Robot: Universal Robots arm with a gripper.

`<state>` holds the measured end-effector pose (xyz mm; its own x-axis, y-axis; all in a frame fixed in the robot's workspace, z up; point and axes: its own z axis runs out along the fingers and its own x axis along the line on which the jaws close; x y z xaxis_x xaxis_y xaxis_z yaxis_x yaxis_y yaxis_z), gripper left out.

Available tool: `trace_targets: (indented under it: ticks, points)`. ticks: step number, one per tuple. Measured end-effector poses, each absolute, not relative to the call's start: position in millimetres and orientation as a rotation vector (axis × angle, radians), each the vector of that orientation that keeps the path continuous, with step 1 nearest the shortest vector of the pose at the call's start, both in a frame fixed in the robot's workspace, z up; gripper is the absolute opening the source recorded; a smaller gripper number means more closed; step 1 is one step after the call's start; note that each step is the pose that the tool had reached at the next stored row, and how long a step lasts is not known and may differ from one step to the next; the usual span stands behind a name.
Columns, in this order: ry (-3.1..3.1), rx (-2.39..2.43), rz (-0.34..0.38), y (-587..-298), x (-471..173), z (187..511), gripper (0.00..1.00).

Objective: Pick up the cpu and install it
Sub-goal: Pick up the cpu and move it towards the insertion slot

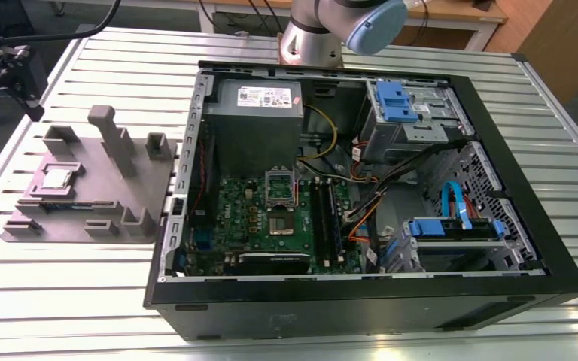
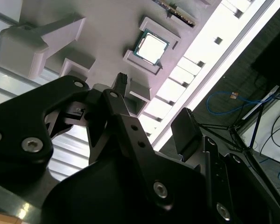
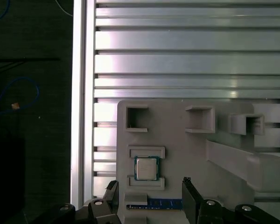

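Cpu (image 3: 146,168) flat in grey fixture (image 3: 186,149) recess, ridges along two edges; gripper (image 3: 149,186) fingers spread wide, clear of it.

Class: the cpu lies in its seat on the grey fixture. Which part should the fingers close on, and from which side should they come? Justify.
Come straight down from above: the cpu lies flat, silver top up. Close on its two free edges, since raised ledges of the grey fixture flank the other two.
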<state>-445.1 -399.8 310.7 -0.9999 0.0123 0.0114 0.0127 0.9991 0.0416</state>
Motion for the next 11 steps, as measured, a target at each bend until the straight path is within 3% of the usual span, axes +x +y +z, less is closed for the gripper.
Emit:
trace_targets:
  ticks: [11]
  points:
    - [-3.130, -0.020, -0.065, -399.8, -445.1, 308.8, 0.65]
